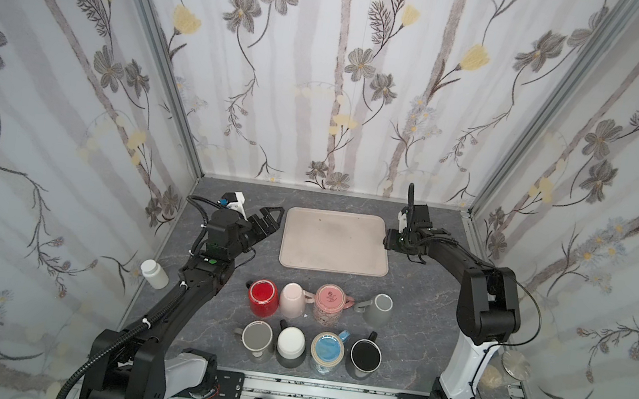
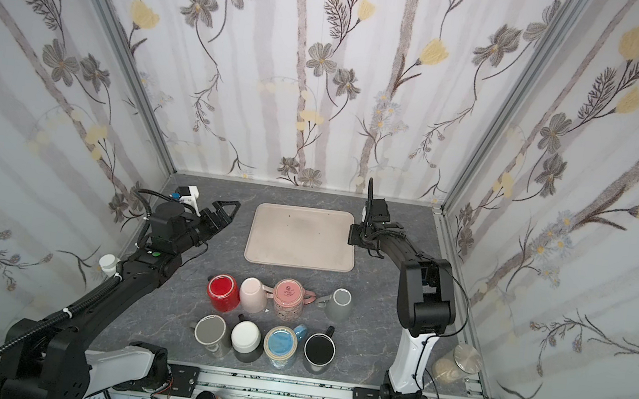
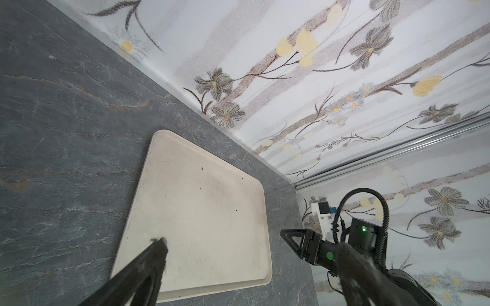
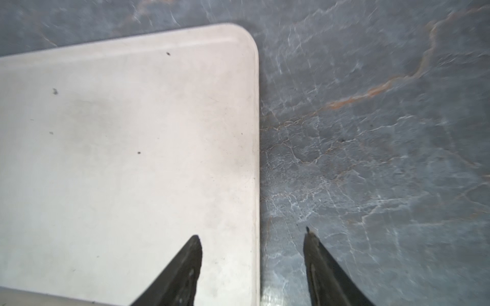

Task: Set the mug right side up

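Across the grey table [image 1: 422,298], a beige tray [image 1: 335,244] is lying toward the back wall. The left gripper [image 1: 269,221] is hovering wide open beside the tray's left edge. The right gripper [image 4: 252,234] is gaping empty over its right edge. Eight mugs [image 1: 378,309] are sitting in two rows in front of the tray, apart from both grippers.

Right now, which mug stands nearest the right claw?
The grey mug with the white inside, right end of the back row; the other seven sit farther from the right claw.
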Motion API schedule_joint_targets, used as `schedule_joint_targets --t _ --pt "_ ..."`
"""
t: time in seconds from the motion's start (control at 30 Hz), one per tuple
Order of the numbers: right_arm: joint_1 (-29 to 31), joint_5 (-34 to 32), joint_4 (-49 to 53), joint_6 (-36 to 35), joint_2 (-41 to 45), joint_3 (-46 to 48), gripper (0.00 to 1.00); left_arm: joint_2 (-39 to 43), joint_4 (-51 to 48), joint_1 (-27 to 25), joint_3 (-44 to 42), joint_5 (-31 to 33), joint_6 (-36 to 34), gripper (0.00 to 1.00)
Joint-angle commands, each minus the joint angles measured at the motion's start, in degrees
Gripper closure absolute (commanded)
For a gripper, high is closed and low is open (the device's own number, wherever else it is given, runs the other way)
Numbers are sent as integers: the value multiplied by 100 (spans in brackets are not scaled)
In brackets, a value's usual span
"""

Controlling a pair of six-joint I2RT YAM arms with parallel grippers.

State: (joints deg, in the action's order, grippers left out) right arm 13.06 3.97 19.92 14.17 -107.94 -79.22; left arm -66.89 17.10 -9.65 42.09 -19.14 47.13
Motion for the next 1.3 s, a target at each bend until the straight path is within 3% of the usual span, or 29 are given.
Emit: schedule_joint_targets --t 0.0,0.07,0.1,0.17,0.3,0.37,0.43,0.5,0.57,0.8,1.07,1.27 --pt "109 -102 -356 123 640 263 36 100 48 -11 -31 -114 -11 0" --pt "277 -359 -498 105 1120 480 32 171 53 -23 -56 -158 -10 0" --pt "402 -556 -598 52 1401 616 18 221 88 -49 -67 -208 -25 0" --pt "693 -1109 -778 -53 1986 836 0 311 93 -104 -64 -267 -83 0" --pt "1351 -2898 -1652 -152 3040 1642 0 520 21 -234 -9 -246 -205 0" --pt "1397 -3281 -2344 96 3582 2201 0 616 -5 -297 31 -238 -268 0" --pt "1355 -3145 -3171 233 4079 2847 0 716 -61 -364 78 -207 -331 0" --pt "1203 -2477 -3630 291 4371 3238 0 809 -116 -407 110 -163 -378 0" --pt "1185 -2206 -3714 331 4546 3412 0 915 -137 -449 99 -127 -413 0" --pt "1203 -1364 -1154 591 4469 2597 0 1246 -234 -690 -42 216 -593 0" --pt "1923 -999 769 1425 5522 3042 1 1472 -711 -696 -163 629 -786 0" --pt "2595 -591 1788 2262 5902 3549 11 1417 -657 -698 -273 656 -801 0"
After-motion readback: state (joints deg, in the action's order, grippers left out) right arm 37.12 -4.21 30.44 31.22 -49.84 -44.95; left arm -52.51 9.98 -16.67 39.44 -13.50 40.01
